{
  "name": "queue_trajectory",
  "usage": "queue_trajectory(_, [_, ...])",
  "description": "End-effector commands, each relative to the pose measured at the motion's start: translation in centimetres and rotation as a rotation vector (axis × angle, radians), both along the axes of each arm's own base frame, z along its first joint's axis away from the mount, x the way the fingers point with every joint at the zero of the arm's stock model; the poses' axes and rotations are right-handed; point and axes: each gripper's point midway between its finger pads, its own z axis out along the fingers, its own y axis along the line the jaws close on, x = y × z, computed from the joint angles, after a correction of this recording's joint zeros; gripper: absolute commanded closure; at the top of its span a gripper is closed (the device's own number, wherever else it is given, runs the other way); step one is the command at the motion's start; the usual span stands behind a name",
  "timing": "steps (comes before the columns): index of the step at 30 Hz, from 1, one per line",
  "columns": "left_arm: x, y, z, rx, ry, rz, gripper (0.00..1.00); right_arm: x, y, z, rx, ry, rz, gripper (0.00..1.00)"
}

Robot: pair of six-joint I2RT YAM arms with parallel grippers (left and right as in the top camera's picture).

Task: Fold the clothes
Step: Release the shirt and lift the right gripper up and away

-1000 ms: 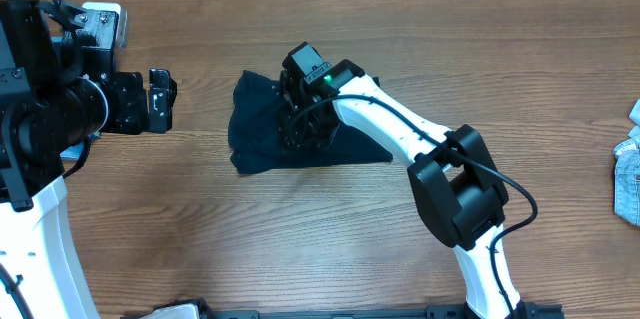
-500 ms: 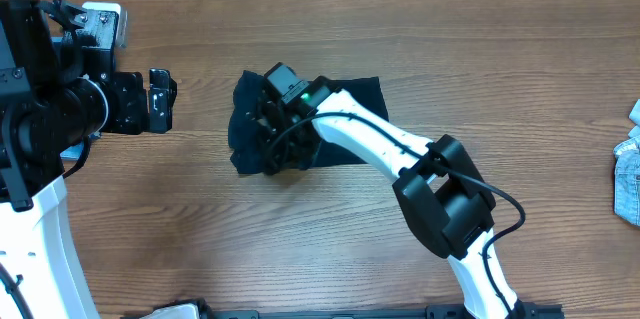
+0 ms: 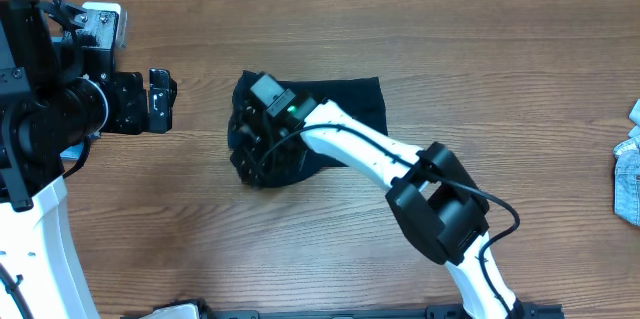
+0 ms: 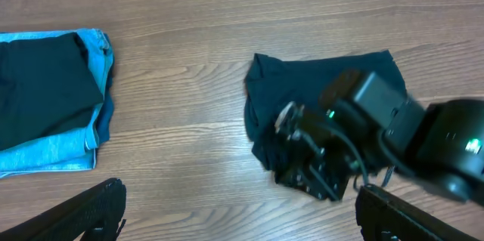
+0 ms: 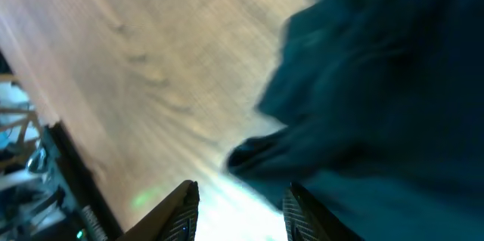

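Navy shirt [image 3: 350,99] under right hand [image 3: 257,156]

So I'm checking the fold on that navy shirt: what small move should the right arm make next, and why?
Probably lift the right fingers straight up off the navy shirt. They stand apart with no cloth pinched between them, low over the shirt's bunched left edge, so rising clear would likely avoid dragging the fold across the table.

The shirt [image 3: 355,99] is laid at the centre of the table [image 3: 450,39]; the right gripper [image 3: 258,159] is positioned over its left edge.
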Motion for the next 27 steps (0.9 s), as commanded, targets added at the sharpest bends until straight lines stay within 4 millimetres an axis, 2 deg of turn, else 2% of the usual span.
queue_trajectory(1, [0.1,0.0,0.0,-0.004,-0.001,0.011,0.0,4.2,-1.6,2.7,0.053,-0.094,-0.072,0.6])
queue_trajectory(3, [0.1,0.0,0.0,-0.004,-0.001,0.011,0.0,6.4,-2.2,3.5,0.084,-0.128,-0.119,0.65])
queue_trajectory(7, [0.1,0.0,0.0,-0.005,-0.001,0.011,0.0,8.9,-4.6,3.4,0.066,-0.1,-0.233,0.63])
queue_trajectory(10, [0.1,0.0,0.0,-0.005,-0.001,0.011,0.0,10.0,-4.9,4.4,0.15,-0.07,-0.241,0.6])
queue_trajectory(14, [0.1,0.0,0.0,-0.005,-0.001,0.011,0.0,11.4,-5.2,4.5,0.148,-0.118,-0.276,0.59])
queue_trajectory(16, [0.1,0.0,0.0,-0.005,-0.001,0.011,0.0,12.5,-6.8,3.3,0.04,-0.168,-0.345,0.59])
queue_trajectory(19, [0.1,0.0,0.0,-0.005,-0.001,0.011,0.0,12.6,-9.1,2.2,-0.065,-0.162,-0.403,0.55])
queue_trajectory(22, [0.1,0.0,0.0,-0.005,-0.001,0.011,0.0,12.9,-11.6,2.2,-0.104,-0.123,-0.438,0.55])
queue_trajectory(27, [0.3,0.1,0.1,0.001,-0.008,0.011,0.0,14.1,-15.6,4.0,-0.132,-0.101,-0.504,0.55])
